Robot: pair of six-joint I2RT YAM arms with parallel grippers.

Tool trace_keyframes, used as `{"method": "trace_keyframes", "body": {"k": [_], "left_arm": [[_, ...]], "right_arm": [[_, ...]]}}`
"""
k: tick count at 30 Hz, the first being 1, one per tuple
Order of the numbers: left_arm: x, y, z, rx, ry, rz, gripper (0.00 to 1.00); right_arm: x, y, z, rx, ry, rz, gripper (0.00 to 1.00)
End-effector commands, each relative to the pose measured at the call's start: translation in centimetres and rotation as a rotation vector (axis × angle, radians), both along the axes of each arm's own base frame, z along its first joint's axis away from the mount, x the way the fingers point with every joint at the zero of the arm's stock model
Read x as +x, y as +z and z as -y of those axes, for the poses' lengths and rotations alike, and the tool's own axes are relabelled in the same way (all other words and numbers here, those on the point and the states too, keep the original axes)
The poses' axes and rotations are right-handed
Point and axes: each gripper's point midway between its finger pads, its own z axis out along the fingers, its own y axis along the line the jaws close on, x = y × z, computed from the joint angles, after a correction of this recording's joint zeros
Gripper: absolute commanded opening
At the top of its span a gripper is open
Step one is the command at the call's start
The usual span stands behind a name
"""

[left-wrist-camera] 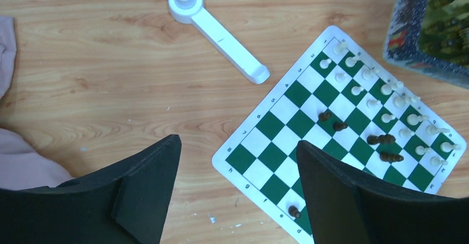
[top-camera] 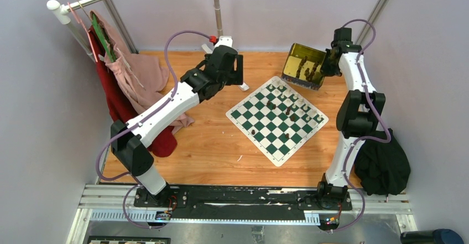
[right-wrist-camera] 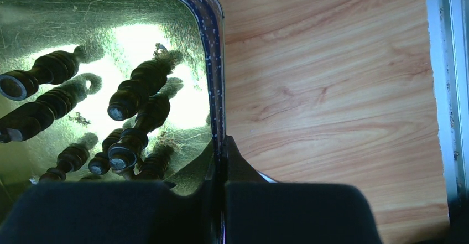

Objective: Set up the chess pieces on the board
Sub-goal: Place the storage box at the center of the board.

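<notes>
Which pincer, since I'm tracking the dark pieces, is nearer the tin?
Right. The right pincer grips the tin by its rim; the left pincer hangs open left of the board, well clear of the tin.

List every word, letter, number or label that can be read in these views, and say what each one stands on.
No text reads clearly enough to quote.
green-and-white checked chess board: tiny coordinate marks run along its white border, too small to read with any certainty.
shiny gold rectangular tin: a printed patch with some red on its dark speckled outer wall, too blurred to read.
No other writing can be made out in any view.
</notes>
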Motion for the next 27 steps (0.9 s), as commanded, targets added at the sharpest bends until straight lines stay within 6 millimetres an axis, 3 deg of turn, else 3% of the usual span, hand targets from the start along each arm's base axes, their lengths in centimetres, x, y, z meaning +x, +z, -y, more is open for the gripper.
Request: {"method": "trace_keyframes", "body": {"k": [1,12,27], "left_arm": [[-0.8,1.3,-0.4,-0.016,-0.012,0.047,0.82],[-2.1,0.6,-0.8,-0.036,-0.043,0.045,0.81],[-2.1,-0.8,-0.5,-0.01,-0.071,0.026,0.81]], "right_arm": [[0.5,-1.6,2.5,0.008,-0.126,-0.003,0.0],[-0.1,-5.0,6.3,0.01,-0.326,-0.024,0.0],[-0.3,-8.0,8.4,-0.015,-0.429,-0.062,0.0]]}}
